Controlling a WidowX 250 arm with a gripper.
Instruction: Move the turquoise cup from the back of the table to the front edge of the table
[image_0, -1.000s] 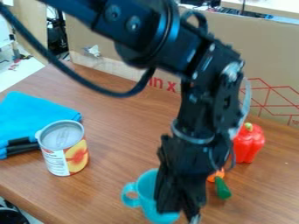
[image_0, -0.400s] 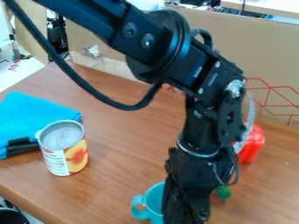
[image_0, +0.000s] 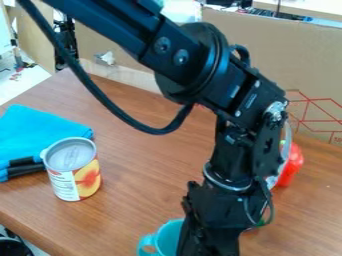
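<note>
Shifting lower in frame, black metal-and-plastic gripper (image_0: 212, 239) and teal plastic-looking mug (image_0: 169, 238) now at bottom centre. Mug likely being moved by it; can't tell if clamped.

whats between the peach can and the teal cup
Just a stretch of bare wooden tabletop lies between the can and the teal cup; the camera view shows this, with the cup partly cut off at the bottom edge.

Open tabletop (image_0: 137, 200) between can (image_0: 72, 170) and mug (image_0: 168, 240); arm (image_0: 230, 175) blocks way from mug to red pepper (image_0: 292, 166).
</note>
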